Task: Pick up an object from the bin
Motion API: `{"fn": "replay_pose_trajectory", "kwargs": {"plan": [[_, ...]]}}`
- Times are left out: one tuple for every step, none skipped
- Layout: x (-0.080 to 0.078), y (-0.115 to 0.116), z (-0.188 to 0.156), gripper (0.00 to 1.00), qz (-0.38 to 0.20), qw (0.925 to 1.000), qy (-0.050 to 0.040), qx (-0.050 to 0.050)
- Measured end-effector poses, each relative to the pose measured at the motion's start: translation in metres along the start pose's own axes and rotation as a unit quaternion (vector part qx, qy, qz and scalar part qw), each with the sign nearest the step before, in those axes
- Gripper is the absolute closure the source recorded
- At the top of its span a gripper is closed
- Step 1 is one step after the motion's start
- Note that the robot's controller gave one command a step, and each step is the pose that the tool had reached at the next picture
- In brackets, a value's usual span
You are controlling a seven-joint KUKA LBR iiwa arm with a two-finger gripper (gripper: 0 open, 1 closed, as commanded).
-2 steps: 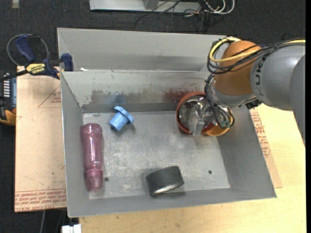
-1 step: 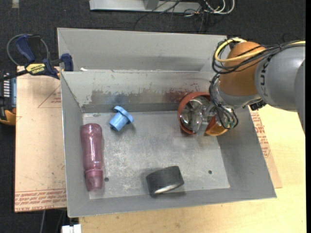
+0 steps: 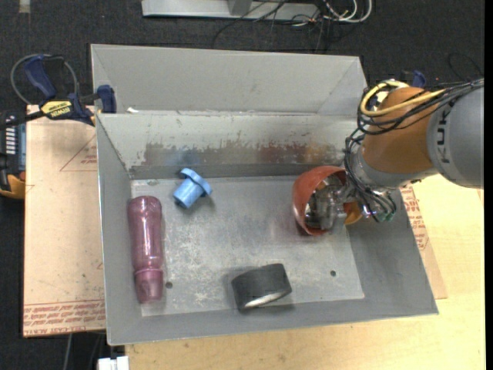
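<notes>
The gripper sits low at the bin's right side, right at the mouth of a red-orange round plastic cup. I can't tell how far open it is or whether it grips the cup. Out across the grey metal bin lie a black tape roll, a small blue plastic fitting and a pink translucent bottle by the left wall.

Setting: most likely a robotics lab or test cell. Evidence: industrial arm with an orange wrist cover reaching into a grey metal bin, pale wooden surface underneath, loose cables trailing over the dark carpeted floor behind, beside what may be an equipment stand.
</notes>
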State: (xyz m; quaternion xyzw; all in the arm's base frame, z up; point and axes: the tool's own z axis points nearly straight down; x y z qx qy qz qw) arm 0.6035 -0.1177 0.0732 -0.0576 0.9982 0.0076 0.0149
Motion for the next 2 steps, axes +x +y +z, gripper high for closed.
{"fn": "replay_pose_trajectory", "kwargs": {"plan": [[-0.005, 0.001, 0.0, 1.0, 0.017, 0.9999, 0.001, 0.0], [-0.02, -0.01, -0.015, 1.0, -0.045, 0.999, -0.001, 0.0]]}}
